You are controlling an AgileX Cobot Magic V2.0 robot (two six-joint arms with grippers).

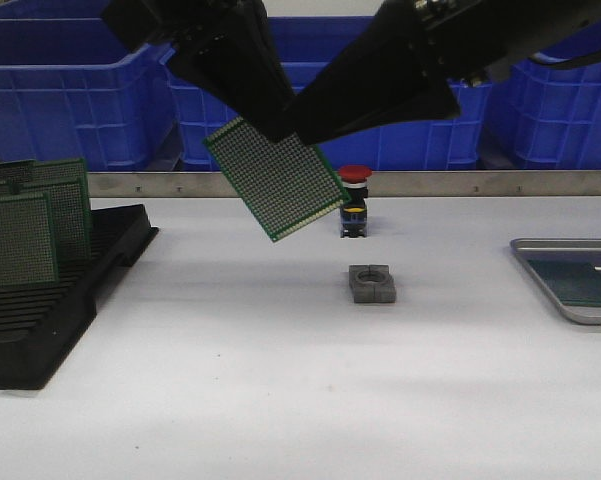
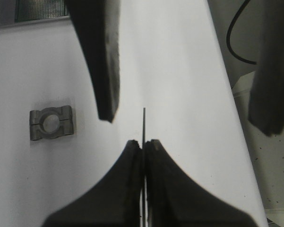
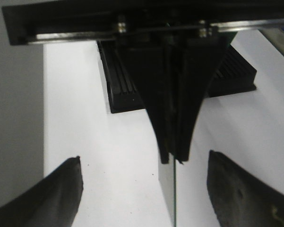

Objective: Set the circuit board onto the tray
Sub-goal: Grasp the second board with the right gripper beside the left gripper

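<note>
Left gripper (image 1: 265,125) pinching one circuit board (image 1: 276,178)

Green dotted circuit board (image 1: 277,178), silver-grey tray (image 1: 570,308)

Circuit board (image 1: 276,178): green, matt, face densely dotted with fine perforations. Tray (image 1: 570,280): silver-grey metal, dull sheen on rim; table (image 1: 300,400): smooth white, matt. Crates (image 1: 70,90): blue glossy plastic; rack (image 1: 40,320): matt black, ribbed.
</note>
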